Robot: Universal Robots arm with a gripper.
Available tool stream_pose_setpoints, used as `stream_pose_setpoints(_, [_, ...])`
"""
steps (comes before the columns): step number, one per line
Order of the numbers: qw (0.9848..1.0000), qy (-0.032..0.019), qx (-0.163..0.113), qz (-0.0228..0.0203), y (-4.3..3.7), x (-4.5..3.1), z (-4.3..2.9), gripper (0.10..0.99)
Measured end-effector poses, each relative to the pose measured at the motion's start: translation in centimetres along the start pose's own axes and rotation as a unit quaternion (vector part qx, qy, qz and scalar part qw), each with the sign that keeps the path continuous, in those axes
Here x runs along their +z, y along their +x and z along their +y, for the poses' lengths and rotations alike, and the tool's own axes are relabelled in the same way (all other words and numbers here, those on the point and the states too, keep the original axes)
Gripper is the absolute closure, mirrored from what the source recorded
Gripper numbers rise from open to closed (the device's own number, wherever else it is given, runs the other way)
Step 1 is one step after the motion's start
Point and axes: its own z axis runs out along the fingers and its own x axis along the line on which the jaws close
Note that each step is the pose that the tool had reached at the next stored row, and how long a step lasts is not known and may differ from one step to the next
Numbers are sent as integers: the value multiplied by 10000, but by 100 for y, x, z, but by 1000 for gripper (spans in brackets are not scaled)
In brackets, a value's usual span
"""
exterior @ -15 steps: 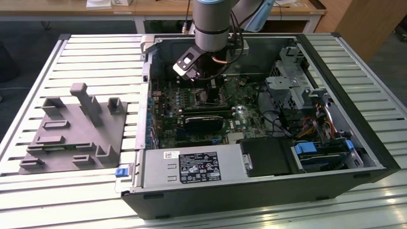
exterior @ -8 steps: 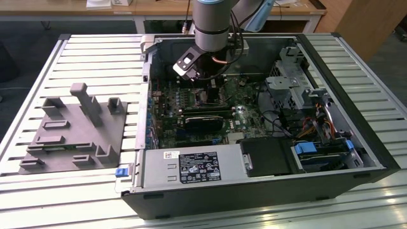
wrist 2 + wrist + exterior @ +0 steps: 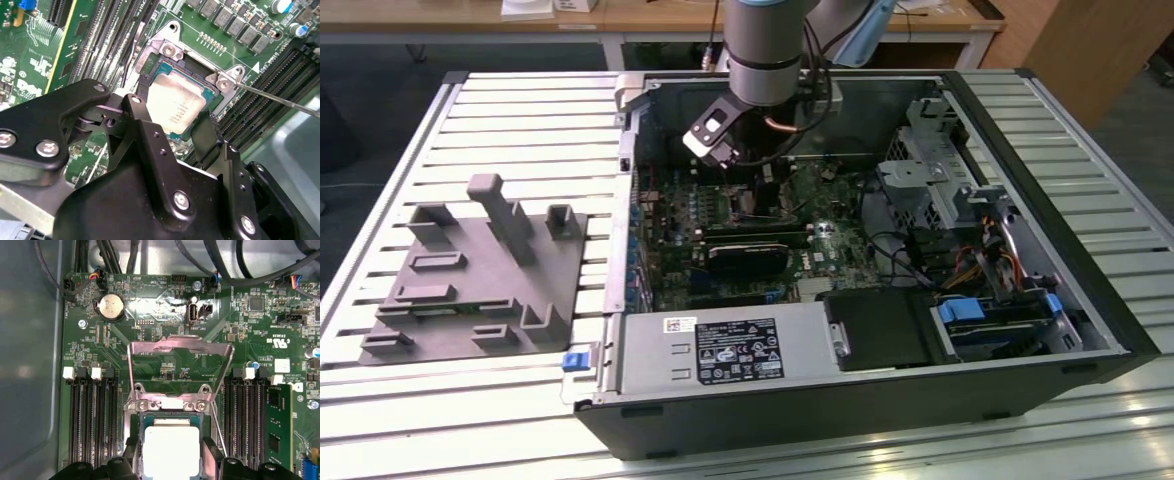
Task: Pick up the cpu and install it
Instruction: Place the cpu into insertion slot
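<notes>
Claw [image 3: 172,114] is open around 2 opposite edges of cpu at open socket [image 3: 169,48].

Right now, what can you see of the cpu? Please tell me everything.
The cpu is a thin, flat square with a pale silvery metal top over a green board edge, and faint print on the top. It sits level at the open socket, whose metal frame is swung back. The claw seems to be open around two opposite edges of it.

cpu [image 3: 176,100] partly behind pincer [image 3: 172,129]
</notes>
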Motion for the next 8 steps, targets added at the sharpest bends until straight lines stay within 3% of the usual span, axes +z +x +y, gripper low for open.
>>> stream_pose_setpoints(2, [10000,0,0,0,-1,-31,1,486])
stream_pose_setpoints(4, [10000,0,0,0,-1,-56,2,608])
stream_pose_setpoints(5, [10000,0,0,0,-1,-64,3,608])
stream_pose_setpoints(8, [10000,0,0,0,-2,-82,3,725])
